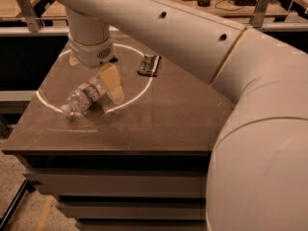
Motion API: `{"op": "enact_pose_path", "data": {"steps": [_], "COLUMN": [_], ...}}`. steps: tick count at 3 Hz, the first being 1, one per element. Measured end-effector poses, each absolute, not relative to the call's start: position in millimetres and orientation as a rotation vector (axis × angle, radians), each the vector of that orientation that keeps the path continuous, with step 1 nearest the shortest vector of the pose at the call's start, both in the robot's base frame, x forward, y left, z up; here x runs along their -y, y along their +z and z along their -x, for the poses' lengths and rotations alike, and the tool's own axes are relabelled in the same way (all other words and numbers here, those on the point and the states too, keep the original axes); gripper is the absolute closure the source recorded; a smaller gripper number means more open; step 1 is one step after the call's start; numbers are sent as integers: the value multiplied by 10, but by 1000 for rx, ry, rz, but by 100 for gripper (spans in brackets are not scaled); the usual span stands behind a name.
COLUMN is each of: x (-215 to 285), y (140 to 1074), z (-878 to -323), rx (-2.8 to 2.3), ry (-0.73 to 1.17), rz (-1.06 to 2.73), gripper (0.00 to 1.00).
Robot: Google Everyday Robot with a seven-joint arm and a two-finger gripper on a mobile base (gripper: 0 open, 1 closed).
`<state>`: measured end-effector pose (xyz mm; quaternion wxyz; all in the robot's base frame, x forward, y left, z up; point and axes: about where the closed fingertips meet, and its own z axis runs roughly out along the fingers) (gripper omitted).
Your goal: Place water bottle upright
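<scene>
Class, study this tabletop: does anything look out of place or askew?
Yes: the clear ribbed plastic water bottle lies on its side on the brown table, not upright. The end effector hangs close over its far end.

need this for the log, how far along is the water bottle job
Done: the gripper is down at the base end of the water bottle, fingers apart. In hand: nothing; no grasp shows yet. Left: the bottle lies on its side on the table, cap toward the near left corner, so gripping it, tipping it upright and letting go all remain.
</scene>
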<state>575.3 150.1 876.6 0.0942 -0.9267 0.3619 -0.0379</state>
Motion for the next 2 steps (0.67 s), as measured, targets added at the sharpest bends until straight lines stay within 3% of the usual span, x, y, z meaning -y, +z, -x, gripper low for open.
{"op": "enact_pose_path", "data": {"steps": [1, 2], "x": [-1598, -1631], "y": [8586, 8448], "z": [-5770, -5750], "rx": [-1087, -1106], "ry": [-75, -63], "rz": [2756, 2762], "gripper": [0, 15]}}
